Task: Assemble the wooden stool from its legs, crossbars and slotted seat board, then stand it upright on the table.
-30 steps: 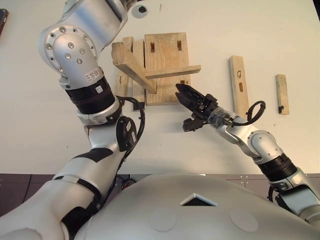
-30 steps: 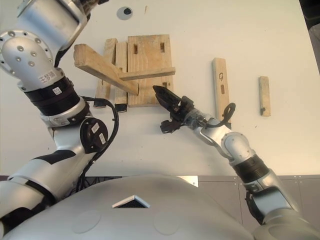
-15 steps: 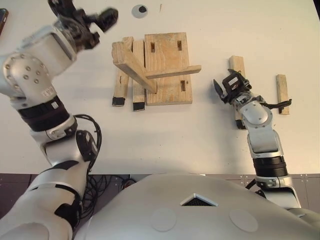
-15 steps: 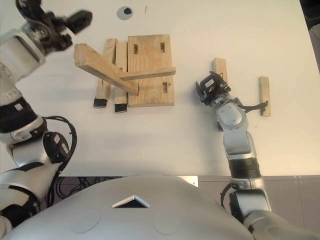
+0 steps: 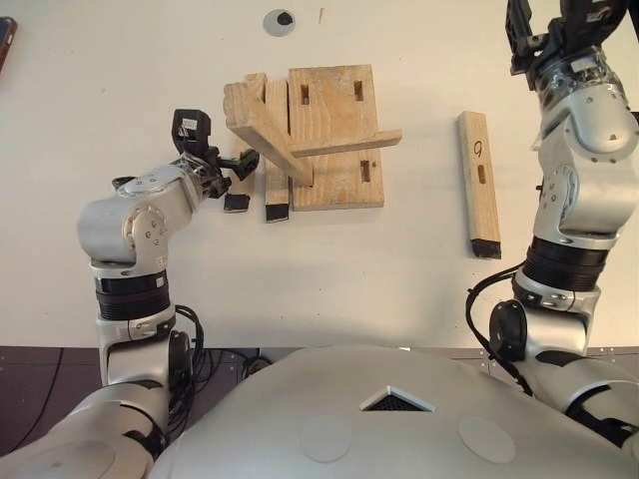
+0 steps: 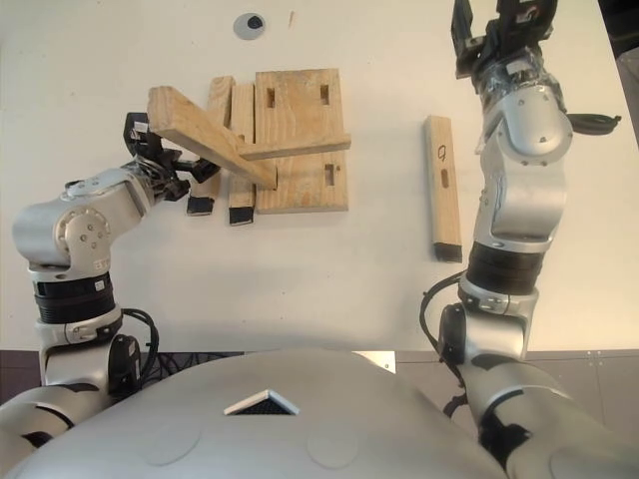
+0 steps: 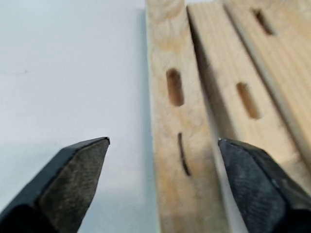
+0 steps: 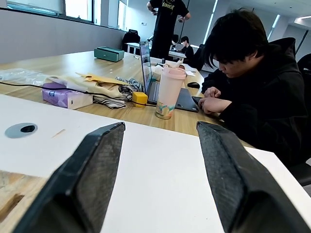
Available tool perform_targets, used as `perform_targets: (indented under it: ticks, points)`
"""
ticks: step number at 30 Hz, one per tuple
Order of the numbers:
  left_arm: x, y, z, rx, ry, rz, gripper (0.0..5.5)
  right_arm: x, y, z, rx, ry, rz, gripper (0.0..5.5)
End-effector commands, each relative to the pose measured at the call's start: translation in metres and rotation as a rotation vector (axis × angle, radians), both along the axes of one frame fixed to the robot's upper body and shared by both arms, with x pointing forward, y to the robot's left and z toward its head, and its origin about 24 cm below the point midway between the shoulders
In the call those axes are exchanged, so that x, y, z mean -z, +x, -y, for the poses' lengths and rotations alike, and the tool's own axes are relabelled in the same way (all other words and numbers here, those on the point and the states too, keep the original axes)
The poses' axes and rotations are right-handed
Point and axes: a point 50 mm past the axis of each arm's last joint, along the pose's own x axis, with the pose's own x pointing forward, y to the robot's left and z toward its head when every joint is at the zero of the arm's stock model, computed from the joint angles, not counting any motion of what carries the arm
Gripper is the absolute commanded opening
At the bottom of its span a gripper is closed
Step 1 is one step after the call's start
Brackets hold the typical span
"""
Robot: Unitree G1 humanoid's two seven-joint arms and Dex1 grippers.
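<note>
Left eye view: L tool (image 5: 219, 151) now down at outer leg (image 7: 175, 145), apart; R tool (image 5: 551, 22) swung up, apart.

Seat board (image 5: 337, 185) centre; legs (image 5: 276, 195) touching left; loose leg (image 5: 477, 183) well right.

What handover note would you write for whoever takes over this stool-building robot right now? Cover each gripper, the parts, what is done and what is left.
Left gripper: open, empty, over the outermost pale slotted wooden leg, which lies flat beside a second leg, left of the square slotted wooden seat board.
Right gripper: open, empty, raised high on the right.
A third leg and a thin wooden crossbar, apparently joined, are on the board: the leg stands in a slot, the crossbar juts out above the board. A fourth black-tipped leg lies alone to the right.
Done: two joints. Left: nearly all assembly, then standing it upright.
</note>
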Motion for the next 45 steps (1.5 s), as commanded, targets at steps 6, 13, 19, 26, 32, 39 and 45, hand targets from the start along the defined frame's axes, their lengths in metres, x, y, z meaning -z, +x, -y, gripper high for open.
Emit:
perform_targets:
  ticks: [6,13,19,26,32,39,45]
  points:
    - [0.016,-0.005,-0.004,0.043,0.003,-0.018,2.85,-0.012,0.018,0.021,0.252,0.140,0.085,2.74]
    - [-0.038,0.039,-0.002,0.035,-0.008,0.343,1.92,-0.007,0.024,0.005,-0.011,0.404,0.028,2.74]
    - [-0.099,0.077,-0.001,0.144,0.016,0.532,1.09,-0.026,0.045,0.007,-0.131,0.462,0.060,3.63]
    - [-0.073,0.047,-0.004,0.173,0.008,0.306,1.51,-0.006,0.040,0.008,-0.100,0.474,0.009,3.96]
    - [-0.029,0.020,-0.009,0.126,0.025,0.133,2.43,-0.004,0.038,0.010,-0.089,0.468,0.003,3.96]
    - [0.023,-0.011,-0.022,0.086,0.049,-0.041,3.35,-0.003,0.038,0.010,-0.086,0.474,-0.010,3.96]
    - [0.039,-0.013,-0.038,0.054,0.120,-0.027,2.69,0.000,0.038,0.007,-0.094,0.489,-0.012,3.96]
